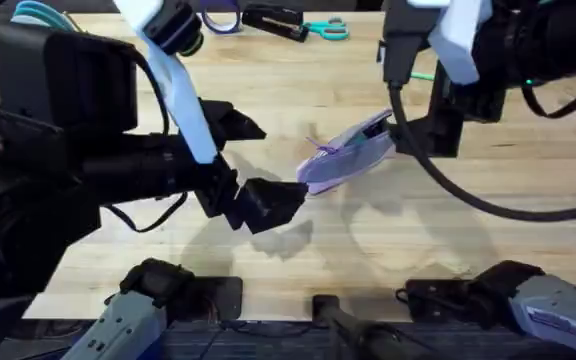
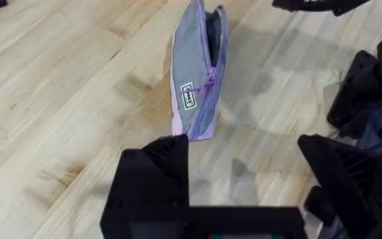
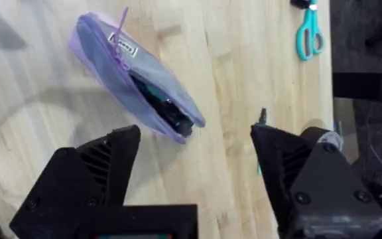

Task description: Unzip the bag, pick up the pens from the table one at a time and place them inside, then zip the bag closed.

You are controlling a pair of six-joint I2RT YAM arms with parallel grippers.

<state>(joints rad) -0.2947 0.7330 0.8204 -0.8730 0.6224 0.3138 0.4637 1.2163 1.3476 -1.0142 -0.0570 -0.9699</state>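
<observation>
The lavender bag lies mid-table, standing on its long edge. Its zipper is open at the end nearest my right gripper. Through that gap in the bag I see dark and green things inside. The right gripper is open, just short of that open end. My left gripper is also open and empty, at the bag's other end. In the left wrist view the bag with its pale label stands just past my left gripper. A slim green streak, perhaps a pen, peeks out beside the right arm.
Teal-handled scissors and a black object lie at the table's far edge; the scissors also show in the right wrist view. Bare wooden table stretches in front of the bag.
</observation>
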